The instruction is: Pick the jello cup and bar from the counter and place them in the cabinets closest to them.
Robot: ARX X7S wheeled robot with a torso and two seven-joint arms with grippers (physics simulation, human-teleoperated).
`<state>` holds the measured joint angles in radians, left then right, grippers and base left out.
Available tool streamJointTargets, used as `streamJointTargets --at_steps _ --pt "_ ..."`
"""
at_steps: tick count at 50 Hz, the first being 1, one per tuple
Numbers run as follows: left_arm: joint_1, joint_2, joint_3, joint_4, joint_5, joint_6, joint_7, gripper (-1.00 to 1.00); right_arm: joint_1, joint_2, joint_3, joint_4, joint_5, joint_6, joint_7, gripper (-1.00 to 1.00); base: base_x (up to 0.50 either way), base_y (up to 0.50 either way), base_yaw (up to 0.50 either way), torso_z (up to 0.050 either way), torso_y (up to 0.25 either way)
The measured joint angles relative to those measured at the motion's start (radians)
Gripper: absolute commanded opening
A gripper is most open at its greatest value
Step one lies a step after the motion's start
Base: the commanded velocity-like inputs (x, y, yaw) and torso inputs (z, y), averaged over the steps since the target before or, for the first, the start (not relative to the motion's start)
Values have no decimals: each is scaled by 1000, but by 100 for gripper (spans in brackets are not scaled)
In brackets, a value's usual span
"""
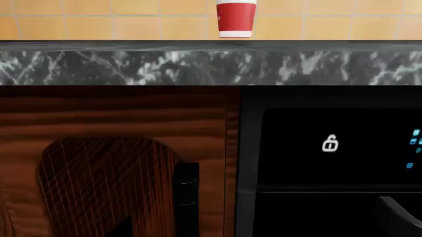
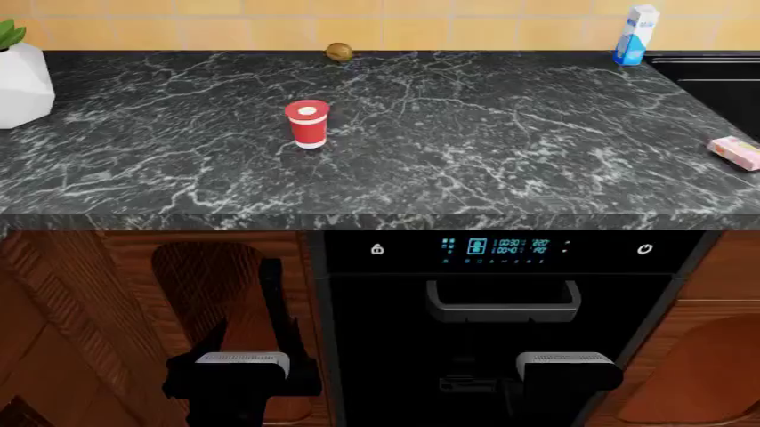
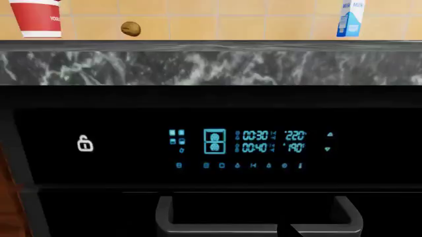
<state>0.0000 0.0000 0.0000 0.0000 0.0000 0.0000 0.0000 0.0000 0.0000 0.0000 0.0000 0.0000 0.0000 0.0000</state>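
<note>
Two things wait on the counter (image 2: 475, 160): the jello cup (image 2: 308, 123) stands upright left of centre in the head view, and the bar (image 2: 735, 152) lies flat at the right edge, well apart from it. Both arms hang low in front of the cabinets, the left gripper (image 2: 241, 366) at lower left and the right gripper (image 2: 568, 366) at lower right before the oven (image 2: 499, 311); I cannot tell how wide either pair of jaws stands, since neither wrist view shows them.

Nothing is grasped yet, so the first reach is the step in hand. Judging by position, the left arm suits the cup: rise clear of the counter edge, come at the cup from the side and close around its middle, since it looks tapered and could slip.

A milk carton (image 2: 636, 34), a small brown ball (image 2: 340, 52) and a white plant pot (image 2: 21, 84) sit near the back wall, out of the way.
</note>
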Motion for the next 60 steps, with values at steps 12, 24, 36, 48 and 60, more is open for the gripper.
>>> streamJointTargets --at_steps 12,24,36,48,60 --pt "10 -28 25 41 -25 -7 -24 100 -15 27 -33 -51 40 13 11 100 0 0 0 29 0" --pt "-67 -84 25 318 -78 -199 -43 100 27 68 -33 -384 127 256 42 100 0 0 0 50 0" --pt "-203 -132 10 568 -122 -403 -62 100 157 93 22 -679 247 522 99 100 0 0 0 50 0" --pt "-248 -171 12 691 -150 -497 -60 100 215 113 51 -797 312 648 141 100 294 331 0 15 0" --pt "-267 -189 24 716 -149 -538 -74 100 231 138 28 -840 312 694 173 100 354 397 0 0 0"
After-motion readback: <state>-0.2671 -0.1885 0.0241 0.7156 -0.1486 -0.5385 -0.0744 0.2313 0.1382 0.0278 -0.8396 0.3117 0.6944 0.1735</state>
